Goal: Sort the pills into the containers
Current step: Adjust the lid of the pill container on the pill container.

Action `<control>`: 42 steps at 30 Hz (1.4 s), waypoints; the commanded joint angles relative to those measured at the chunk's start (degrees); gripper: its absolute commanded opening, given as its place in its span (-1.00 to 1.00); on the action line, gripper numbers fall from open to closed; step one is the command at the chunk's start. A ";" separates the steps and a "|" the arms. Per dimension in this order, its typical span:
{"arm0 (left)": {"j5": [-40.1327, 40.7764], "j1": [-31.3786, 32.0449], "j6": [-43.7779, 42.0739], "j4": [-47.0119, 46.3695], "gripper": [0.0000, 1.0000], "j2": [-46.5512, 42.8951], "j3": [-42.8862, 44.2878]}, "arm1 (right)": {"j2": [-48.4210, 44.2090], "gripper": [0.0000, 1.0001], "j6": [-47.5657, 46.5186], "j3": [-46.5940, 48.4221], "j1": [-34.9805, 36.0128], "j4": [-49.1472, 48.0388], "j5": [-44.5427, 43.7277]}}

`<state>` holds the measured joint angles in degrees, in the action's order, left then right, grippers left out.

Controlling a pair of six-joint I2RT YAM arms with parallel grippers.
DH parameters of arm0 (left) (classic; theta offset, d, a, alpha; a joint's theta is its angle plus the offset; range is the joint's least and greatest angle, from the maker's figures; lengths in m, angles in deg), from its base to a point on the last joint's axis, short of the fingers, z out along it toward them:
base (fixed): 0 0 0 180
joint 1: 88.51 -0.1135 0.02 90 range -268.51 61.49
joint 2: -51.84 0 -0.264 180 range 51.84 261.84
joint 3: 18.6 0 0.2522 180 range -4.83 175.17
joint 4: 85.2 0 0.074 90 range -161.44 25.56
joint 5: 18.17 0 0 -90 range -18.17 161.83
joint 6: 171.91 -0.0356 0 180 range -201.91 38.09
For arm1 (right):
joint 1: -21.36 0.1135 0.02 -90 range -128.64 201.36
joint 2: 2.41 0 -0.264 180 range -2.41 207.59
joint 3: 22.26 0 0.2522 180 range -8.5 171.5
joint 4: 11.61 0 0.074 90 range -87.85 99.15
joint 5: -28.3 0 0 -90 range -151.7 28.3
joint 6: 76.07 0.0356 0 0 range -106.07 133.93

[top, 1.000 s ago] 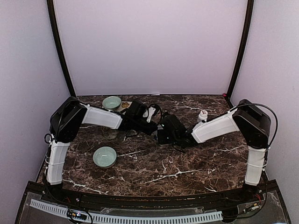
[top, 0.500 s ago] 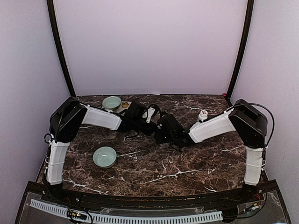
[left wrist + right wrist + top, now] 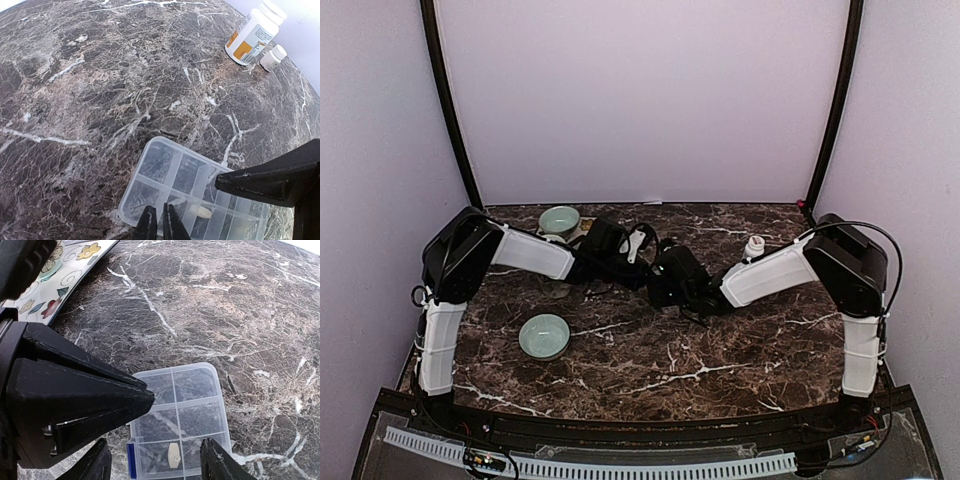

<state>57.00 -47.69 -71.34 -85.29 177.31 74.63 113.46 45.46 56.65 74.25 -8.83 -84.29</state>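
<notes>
The clear divided container (image 3: 186, 186) lies open on the marble, and in the right wrist view it (image 3: 176, 412) sits between the fingers. One pale pill (image 3: 204, 212) rests in a compartment, also seen as a pale pill (image 3: 173, 456) near the blue latch. My left gripper (image 3: 159, 223) hovers over the box's near edge, shut, with nothing visible between its tips. My right gripper (image 3: 159, 465) is open, its fingers (image 3: 218, 463) straddling the box end. In the top view both grippers, left (image 3: 638, 262) and right (image 3: 663, 278), meet and hide the box.
Two white-capped pill bottles, a large one (image 3: 253, 32) and a small one (image 3: 273, 57), stand further back. A bottle (image 3: 754, 246) stands by the right forearm. Pale green bowls sit at back left (image 3: 560, 220) and front left (image 3: 544, 336). A floral plate (image 3: 62, 272) lies beside the left arm.
The right arm has shifted a little left and back toward the left gripper, and its jaws have widened slightly. The left gripper stays shut.
</notes>
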 commanded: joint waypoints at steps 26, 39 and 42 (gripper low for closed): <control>-7.74 -2.16 1.72 0.03 -0.86 -1.98 -2.76 | 4.10 0.37 -2.68 -3.08 1.35 5.58 -1.97; -7.97 -2.10 1.82 -0.13 -0.87 -1.98 -2.68 | 2.82 0.50 -4.51 -3.77 0.92 7.80 -4.91; -8.02 -2.17 1.67 -0.03 -0.87 -1.98 -2.63 | 3.23 0.50 -4.87 -3.56 0.42 7.82 -3.44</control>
<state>49.74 -49.53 -69.66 -87.23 176.85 72.73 114.53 39.99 55.69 75.47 -10.84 -90.08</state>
